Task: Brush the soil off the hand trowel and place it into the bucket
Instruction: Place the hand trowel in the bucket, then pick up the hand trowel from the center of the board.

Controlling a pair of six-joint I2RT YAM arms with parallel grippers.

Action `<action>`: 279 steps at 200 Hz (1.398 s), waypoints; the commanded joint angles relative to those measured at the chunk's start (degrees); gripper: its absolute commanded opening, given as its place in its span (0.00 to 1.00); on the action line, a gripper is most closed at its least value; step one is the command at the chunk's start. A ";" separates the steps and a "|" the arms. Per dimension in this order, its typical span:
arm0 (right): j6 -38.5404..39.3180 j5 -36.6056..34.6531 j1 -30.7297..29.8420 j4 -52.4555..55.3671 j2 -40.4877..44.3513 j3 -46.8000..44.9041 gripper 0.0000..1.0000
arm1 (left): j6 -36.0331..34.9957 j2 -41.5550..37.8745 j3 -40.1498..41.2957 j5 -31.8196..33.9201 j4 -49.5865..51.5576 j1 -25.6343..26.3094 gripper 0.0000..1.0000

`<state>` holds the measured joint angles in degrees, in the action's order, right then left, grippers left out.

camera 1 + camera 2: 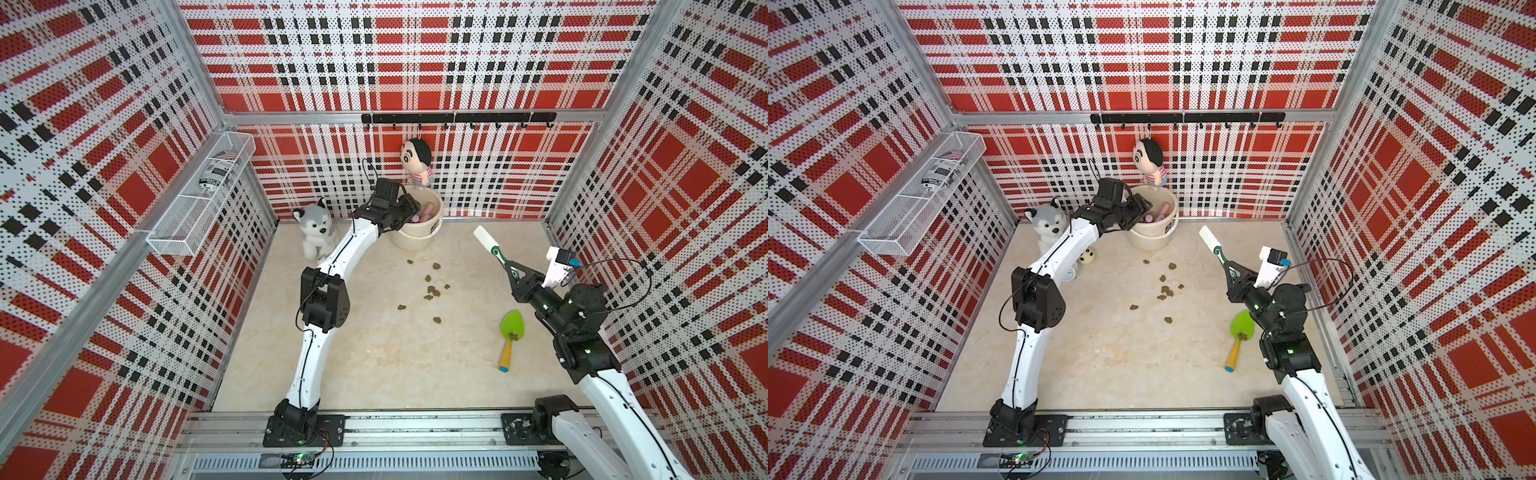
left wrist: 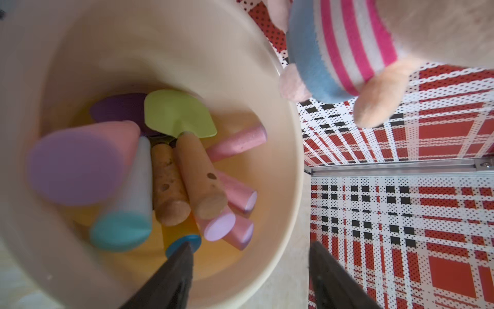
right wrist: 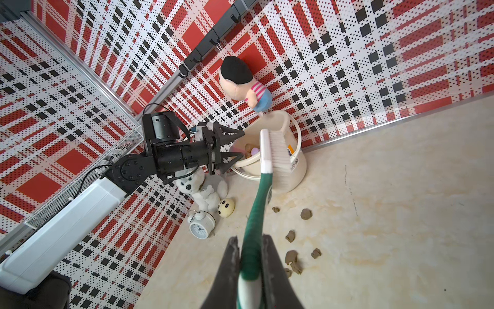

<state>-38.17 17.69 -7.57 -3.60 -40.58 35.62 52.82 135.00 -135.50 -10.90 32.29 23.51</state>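
My left gripper (image 2: pixel 251 246) hangs open over the cream bucket (image 1: pixel 411 241), holding nothing. Inside the bucket (image 2: pixel 160 53) lie several hand trowels, among them a green-bladed one with a wooden handle (image 2: pixel 197 176) and an orange handle with a blue end (image 2: pixel 184 240) just under one fingertip. Another green hand trowel (image 1: pixel 512 328) lies on the floor at the right with a soil lump on its blade. Loose soil (image 1: pixel 432 291) is scattered mid-floor. My right gripper (image 3: pixel 250 240) is shut on a green-and-white brush (image 3: pixel 278 152), held above the floor and pointing towards the bucket.
A husky plush (image 1: pixel 316 230) sits left of the bucket and a doll (image 1: pixel 417 160) hangs from the hook rail (image 1: pixel 457 118) just above it. An alarm clock (image 3: pixel 201 223) and a small round toy (image 3: pixel 226 208) stand near the husky. A wire basket (image 1: pixel 199 195) juts from the left wall.
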 commanded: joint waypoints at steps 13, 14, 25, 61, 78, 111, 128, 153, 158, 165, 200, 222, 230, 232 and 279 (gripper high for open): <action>0.34 -0.94 0.28 -0.85 0.55 1.26 0.00 | -3.92 -7.09 1.95 5.78 0.93 2.48 0.78; 0.32 -0.97 0.28 -0.78 0.52 1.28 0.00 | -4.02 -7.19 2.15 5.96 0.93 2.58 0.78; 0.01 -1.30 0.28 0.27 -0.12 1.94 0.00 | -5.09 -10.00 4.52 8.34 0.84 3.96 0.78; -1.74 -5.13 0.73 7.08 -2.35 5.95 0.00 | -8.13 -20.49 16.65 19.70 -1.14 11.73 0.77; -4.29 -7.77 1.70 11.04 -2.25 7.71 0.00 | -8.91 -25.90 25.11 25.11 -4.79 17.19 0.76; -8.47 -16.07 3.35 20.71 -0.04 11.84 0.00 | -7.76 -32.83 40.32 33.18 -12.15 28.47 0.75; -8.58 -22.52 3.42 24.74 2.12 13.45 0.00 | -7.20 -33.59 45.22 37.19 -15.25 34.38 0.74; -8.48 -27.37 3.44 27.78 5.57 13.56 0.00 | -7.59 -31.32 47.02 41.12 -17.82 42.46 0.73; -8.35 -27.61 3.39 27.97 6.32 13.35 0.00 | -7.84 -30.56 46.77 41.93 -17.96 43.90 0.72; -8.01 -27.97 3.44 28.44 7.15 13.33 0.00 | -8.29 -29.67 46.53 43.00 -18.14 45.76 0.71; -5.75 -30.69 3.44 33.70 9.67 14.65 0.00 | -8.71 -25.58 45.52 40.87 -19.21 50.77 0.67; -5.09 -31.83 3.44 35.80 11.48 15.33 0.00 | -7.91 -22.40 44.09 35.88 -18.29 51.67 0.66; -5.12 -32.32 3.44 36.54 12.07 15.64 0.00 | -8.12 -20.87 43.08 34.89 -17.25 51.98 0.66; -5.13 -32.53 3.44 36.66 12.25 15.69 0.00 | -8.27 -20.49 42.74 34.82 -16.87 52.10 0.66; -5.47 -36.59 3.44 38.56 16.52 15.96 0.00 | -10.12 -6.99 28.80 30.70 -3.02 52.99 0.65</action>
<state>-44.40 -15.68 -4.67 34.02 -26.09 50.11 44.27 122.30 -100.25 23.33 20.51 75.96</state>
